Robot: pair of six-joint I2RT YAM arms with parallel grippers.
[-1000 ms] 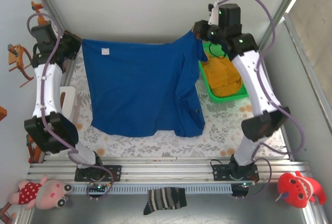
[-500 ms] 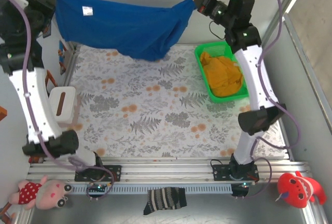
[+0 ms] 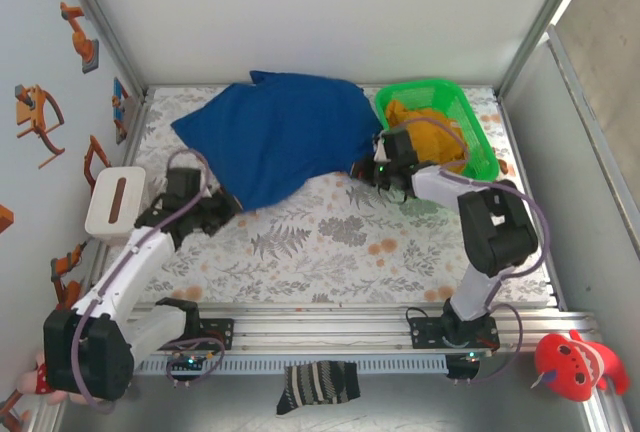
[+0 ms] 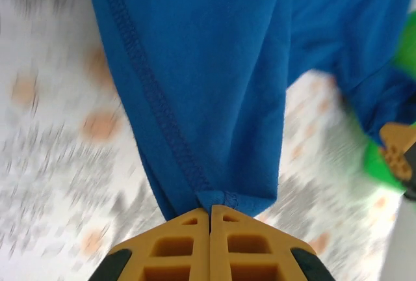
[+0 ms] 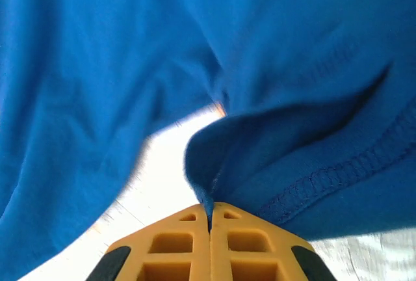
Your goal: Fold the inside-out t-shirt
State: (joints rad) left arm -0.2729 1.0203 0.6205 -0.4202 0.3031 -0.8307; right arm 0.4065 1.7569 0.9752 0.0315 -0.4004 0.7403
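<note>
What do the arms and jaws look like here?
The left arm and right arm have white link shells and black joint housings, with a lilac cable looping along each. The left gripper and right gripper have orange-yellow moulded jaws with rectangular cut-out pockets, black at the outer corners.

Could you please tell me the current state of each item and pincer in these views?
inside-out t-shirt: lying rumpled on the table, pinched at two edges.
left pincer: shut on the t-shirt's stitched hem.
right pincer: shut on a t-shirt edge.
green basket: upright, holding the mustard-yellow garment.
mustard-yellow garment: crumpled inside the basket.
</note>
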